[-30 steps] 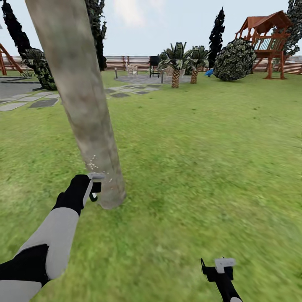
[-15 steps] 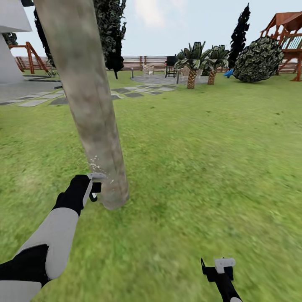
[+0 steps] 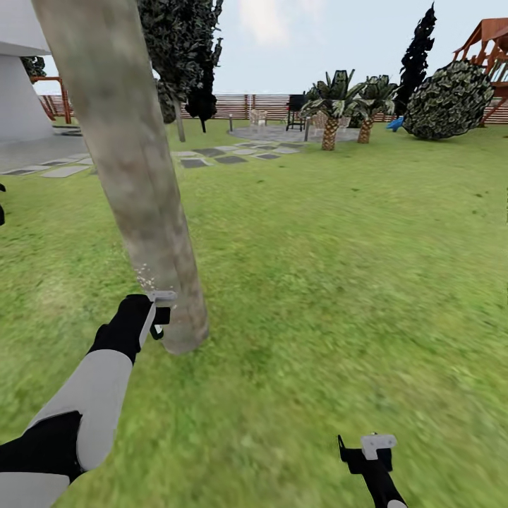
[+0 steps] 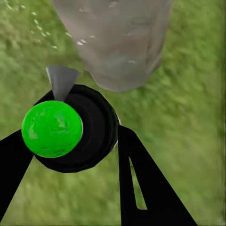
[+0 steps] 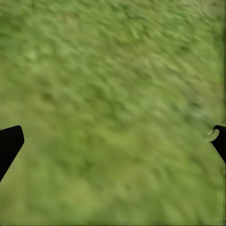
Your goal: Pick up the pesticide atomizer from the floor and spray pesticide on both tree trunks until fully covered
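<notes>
A thick mottled grey-brown tree trunk (image 3: 134,176) leans up out of the green lawn at the left of the head view. My left gripper (image 3: 152,319) is right beside its base, shut on the pesticide atomizer (image 3: 161,310). The atomizer's grey nozzle points at the bark, and pale spray specks (image 3: 143,276) hang just above it. In the left wrist view the atomizer (image 4: 61,129) is a black body with a bright green cap between my black fingers (image 4: 139,183), the trunk's foot (image 4: 122,37) just beyond. My right gripper (image 3: 367,451) hangs open over bare grass (image 5: 113,103).
Grey stepping stones (image 3: 212,155) lead to a paved patch with a black grill (image 3: 296,111) and palms (image 3: 331,106). A white house wall (image 3: 17,99) stands at the far left, a brown slat fence (image 3: 240,106) at the back, a round bush (image 3: 451,99) and wooden playset (image 3: 490,42) at the right.
The whole head view has swung, so the background has slid to the right and the house wall has come in. Both arms hold the same pose. The spray specks sit at about the same height on the trunk.
</notes>
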You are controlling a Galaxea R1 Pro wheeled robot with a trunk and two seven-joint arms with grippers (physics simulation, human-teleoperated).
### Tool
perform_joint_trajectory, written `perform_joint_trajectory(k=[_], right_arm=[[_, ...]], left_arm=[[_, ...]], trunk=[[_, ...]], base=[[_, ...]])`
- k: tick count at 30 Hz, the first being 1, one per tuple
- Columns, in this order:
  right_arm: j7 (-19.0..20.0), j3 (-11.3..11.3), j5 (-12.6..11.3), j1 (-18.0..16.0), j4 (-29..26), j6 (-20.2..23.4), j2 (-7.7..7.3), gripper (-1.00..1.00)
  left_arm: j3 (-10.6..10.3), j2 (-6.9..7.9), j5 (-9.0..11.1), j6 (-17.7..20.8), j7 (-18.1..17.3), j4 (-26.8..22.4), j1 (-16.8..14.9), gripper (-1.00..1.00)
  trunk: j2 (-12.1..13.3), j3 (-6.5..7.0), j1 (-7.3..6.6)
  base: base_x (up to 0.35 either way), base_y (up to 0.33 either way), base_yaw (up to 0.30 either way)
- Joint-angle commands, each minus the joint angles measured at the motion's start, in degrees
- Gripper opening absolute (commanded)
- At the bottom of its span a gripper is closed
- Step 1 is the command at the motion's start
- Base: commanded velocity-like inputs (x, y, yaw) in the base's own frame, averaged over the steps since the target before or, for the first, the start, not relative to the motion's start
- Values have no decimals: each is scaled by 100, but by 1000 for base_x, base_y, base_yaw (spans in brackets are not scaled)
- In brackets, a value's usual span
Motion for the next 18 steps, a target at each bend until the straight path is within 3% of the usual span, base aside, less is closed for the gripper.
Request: perform_joint_trajectory(k=[1, 7, 14, 18], right_arm=[[-38, -19, 61, -5, 8, -14, 0, 100], [-38, -19, 64, -5, 9, -14, 0, 100], [-38, -19, 64, -5, 12, -12, -1, 100], [-38, -17, 69, -5, 12, -13, 0, 100]], left_arm=[[24, -7, -1, 24, 13, -7, -4, -100], [32, -7, 2, 23, 13, -7, -4, -100], [31, -1, -1, 23, 13, -7, -4, -100], [54, 22, -2, 23, 13, -7, -4, -100]], trunk=[[-2, -5, -1], [-2, -5, -1], [-2, -5, -1], [-2, -5, -1]], base=[[0, -274, 0], [0, -274, 71], [108, -253, 266], [35, -39, 278]])
